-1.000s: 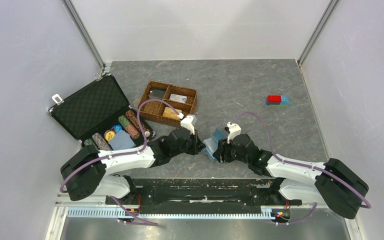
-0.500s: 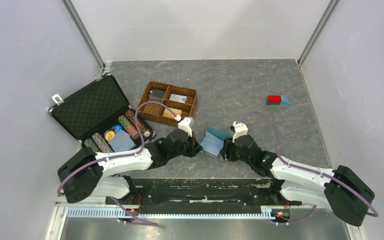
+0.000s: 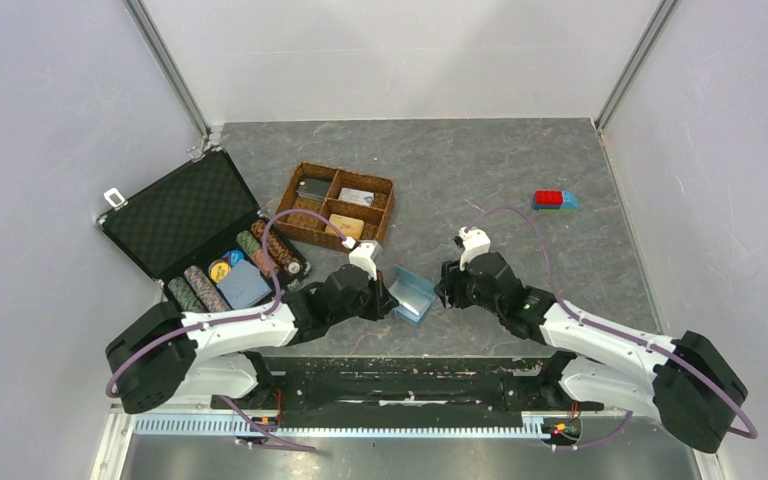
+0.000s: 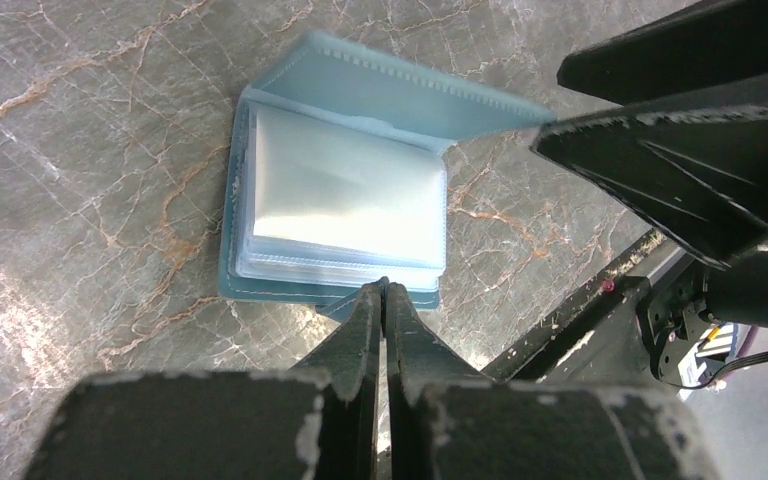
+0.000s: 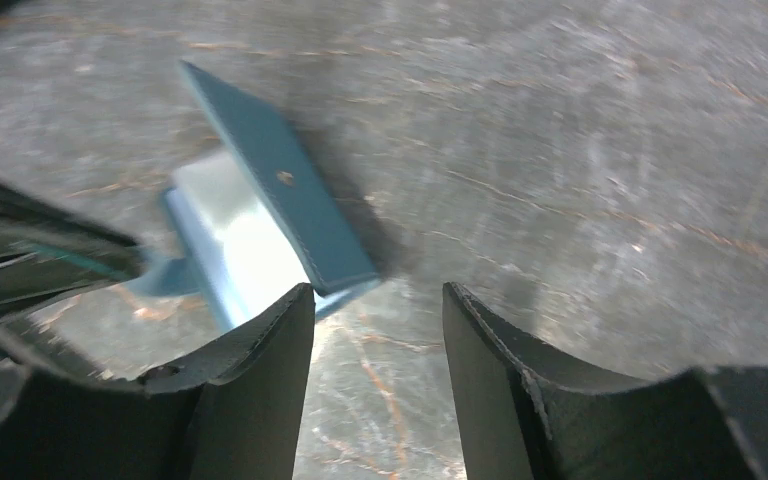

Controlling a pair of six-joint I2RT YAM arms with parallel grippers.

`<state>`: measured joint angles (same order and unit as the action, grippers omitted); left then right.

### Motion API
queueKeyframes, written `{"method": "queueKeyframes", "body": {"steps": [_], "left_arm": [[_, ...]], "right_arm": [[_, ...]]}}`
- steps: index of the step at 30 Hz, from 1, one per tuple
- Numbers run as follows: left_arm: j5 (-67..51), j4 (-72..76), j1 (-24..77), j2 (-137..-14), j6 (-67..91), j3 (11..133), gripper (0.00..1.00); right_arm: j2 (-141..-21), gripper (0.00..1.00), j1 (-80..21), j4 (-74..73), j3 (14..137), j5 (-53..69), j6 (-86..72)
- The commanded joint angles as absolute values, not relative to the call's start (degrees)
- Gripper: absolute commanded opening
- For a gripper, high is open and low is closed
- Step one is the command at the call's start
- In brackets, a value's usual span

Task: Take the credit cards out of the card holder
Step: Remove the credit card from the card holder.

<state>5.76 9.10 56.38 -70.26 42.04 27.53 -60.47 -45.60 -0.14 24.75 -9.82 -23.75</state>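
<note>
Light-blue card holder (image 3: 415, 293) lies half open on the worktop (image 3: 480, 170), its edge clamped in the jaws of our left gripper (image 4: 385, 292), while the right gripper (image 5: 378, 300) waits nearby with jaws apart, and we judge no credit cards extracted yet.

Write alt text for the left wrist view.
An open light-blue card holder lies on the grey marbled table, its clear sleeves washed out by glare. The jaws of the left gripper are pinched shut on its near edge.
</note>
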Motion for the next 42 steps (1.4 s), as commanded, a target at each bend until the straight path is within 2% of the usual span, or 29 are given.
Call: {"method": "queueKeyframes", "body": {"steps": [1,4,8,12,16,20,23,25,31,42], "left_arm": [[5.7,11.6,56.6,-67.1,44.5,26.8,0.02],[6.0,12.1,56.6,-65.5,44.5,26.2,0.02],[6.0,12.0,56.7,-63.6,44.8,25.4,0.02],[6.4,11.3,56.6,-62.5,44.4,24.8,0.02],[6.0,11.7,56.7,-61.9,44.4,24.3,0.02],[6.4,11.3,56.6,-61.1,44.1,24.3,0.02],[7.3,10.3,56.7,-60.2,43.8,24.2,0.02],[7.9,9.9,56.6,-59.7,43.8,23.9,0.02],[8.6,9.8,56.7,-58.8,43.8,23.4,0.02],[9.2,9.1,56.6,-57.9,43.9,23.0,0.02]], "right_arm": [[-55.8,0.51,-45.6,0.9,28.4,1.8,-19.4],[-53.0,0.45,-45.6,4.7,27.3,8.9,-19.7],[-54.2,0.45,-45.7,11.9,24.9,15.8,-22.6],[-57.1,0.5,-45.8,13.1,25.4,15.3,-22.8],[-61.8,0.45,-45.8,14.5,27.0,16.2,-23.7],[-68.1,0.45,-45.8,14.6,28.7,16.2,-23.0],[-71.0,0.47,-45.8,14.6,28.4,14.3,-21.2],[-72.3,0.53,-45.8,14.7,28.4,13.9,-20.1],[-76.3,0.63,-45.8,17.5,28.8,17.7,-18.6],[-80.1,0.66,-46.1,20.8,27.2,15.4,-18.7]]}}
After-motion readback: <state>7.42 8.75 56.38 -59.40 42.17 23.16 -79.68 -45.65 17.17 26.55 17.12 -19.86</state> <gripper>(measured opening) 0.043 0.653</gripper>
